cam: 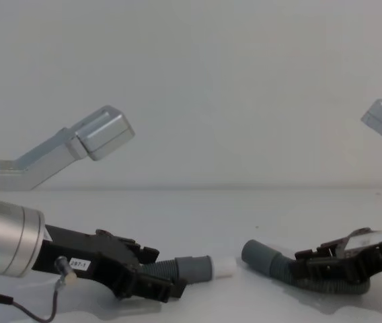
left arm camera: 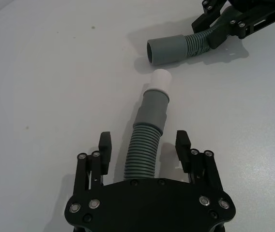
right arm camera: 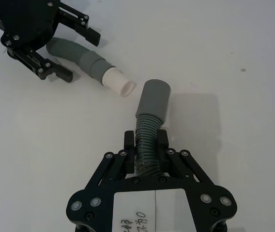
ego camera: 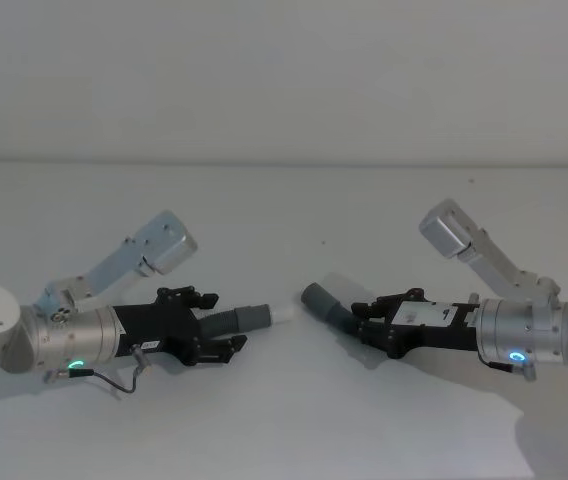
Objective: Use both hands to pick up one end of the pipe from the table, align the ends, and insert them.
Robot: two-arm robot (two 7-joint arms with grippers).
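Left gripper [left arm camera: 144, 141], black and blocky on a silver cylindrical wrist, has its fingers spread wide. They stand on either side of the plug hose [left arm camera: 141, 157], and neither pad touches the ribs. That hose is dark grey and corrugated, bending slightly before it becomes a smooth grey cuff [left arm camera: 154, 108] capped by a short white plug tip [left arm camera: 160, 79].

Right gripper [right arm camera: 146, 140], of the same black plastic, is clamped tight on the ribbed stretch of the socket hose [right arm camera: 148, 124]. Its fingers press both sides just behind the plain round socket cuff [right arm camera: 154, 99]. From the chest camera this hose curves upward out of the fingers, so its cuff tilts above the surface toward the left arm.

The plug tip and the socket mouth sit just beside each other, apart and at an angle rather than in line. Both arms reach in low over the matte white table [ego camera: 284, 430].
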